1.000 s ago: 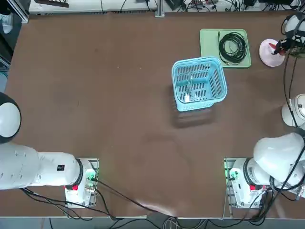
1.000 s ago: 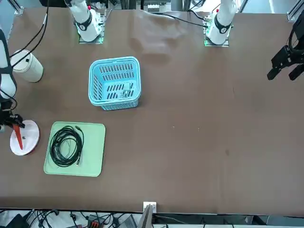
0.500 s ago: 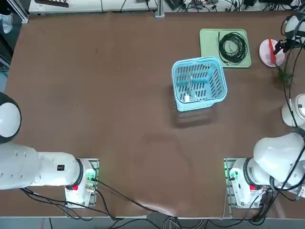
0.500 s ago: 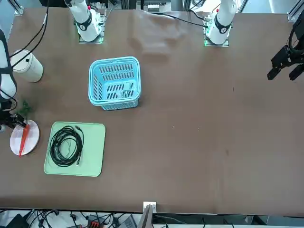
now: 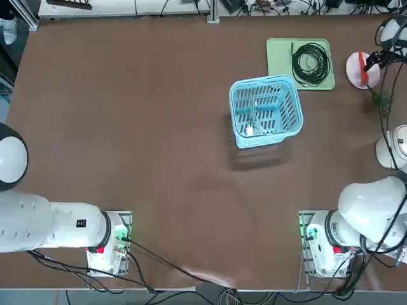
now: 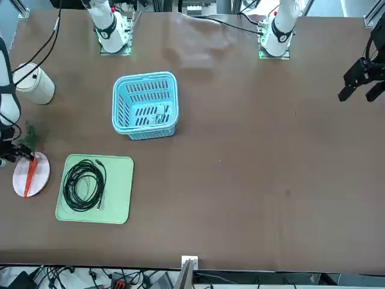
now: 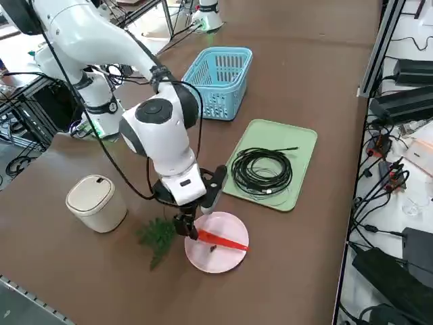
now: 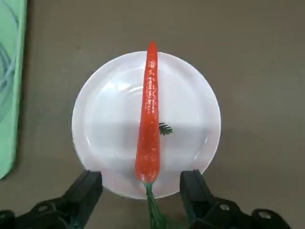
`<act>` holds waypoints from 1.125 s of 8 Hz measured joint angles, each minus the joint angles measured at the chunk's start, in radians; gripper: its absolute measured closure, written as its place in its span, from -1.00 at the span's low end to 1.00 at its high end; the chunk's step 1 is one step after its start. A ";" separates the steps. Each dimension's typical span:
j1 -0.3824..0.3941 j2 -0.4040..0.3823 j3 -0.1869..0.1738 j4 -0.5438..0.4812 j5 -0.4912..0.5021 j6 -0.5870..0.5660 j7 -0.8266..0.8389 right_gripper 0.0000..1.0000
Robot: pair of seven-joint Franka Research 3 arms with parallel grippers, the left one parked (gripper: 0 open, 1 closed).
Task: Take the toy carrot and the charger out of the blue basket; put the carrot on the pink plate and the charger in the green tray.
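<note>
**Q:** Claw status?

**Me:** Right gripper (image 8: pixel 141 174) spread wide, pinching nothing. Slim red-orange toy carrot (image 8: pixel 148 119) lies between my two fingers, touching neither. Its body is over the round pale pink plate (image 8: pixel 190 102); feathery dark green leaves (image 7: pixel 157 238) run out past the rim on my base side. A loose leaf sprig (image 8: pixel 165 129) is on the plate beside it.

**Q:** Risk there?

**Me:** Leaves. If I back off crooked, a finger could snag them and swing the carrot, or drag it off. Shifting sideways while low could nudge the plate too. I'd go straight up first. White lidded canister (image 7: pixel 100 206) is near as well; a low elbow or wide swing might clip it.

**Q:** Further out?

**Me:** Flat pale green tray (image 7: pixel 287 135), low rim, just beside the plate. Black coiled cable (image 6: pixel 69 186) already takes up much of it, so a charger set on the coil could tip or roll. Past that, slotted light blue plastic basket (image 5: pixel 267 81). Small white plug-block charger (image 5: pixel 249 131) is inside, thin pale lead with it. I'd guess the lead hooks a slot and hauls the basket along if I lift fast.
</note>
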 joint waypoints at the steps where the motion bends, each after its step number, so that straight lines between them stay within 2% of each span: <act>1: 0.004 -0.035 0.009 0.013 0.010 -0.078 0.000 -1.00; 3: 0.040 -0.150 0.023 0.023 0.021 -0.272 0.059 -1.00; 5: 0.133 -0.287 0.027 0.026 0.022 -0.499 0.238 -1.00; 7: 0.282 -0.414 0.032 0.019 0.024 -0.701 0.504 -1.00; 9: 0.444 -0.510 0.038 -0.044 0.028 -0.756 0.743 -1.00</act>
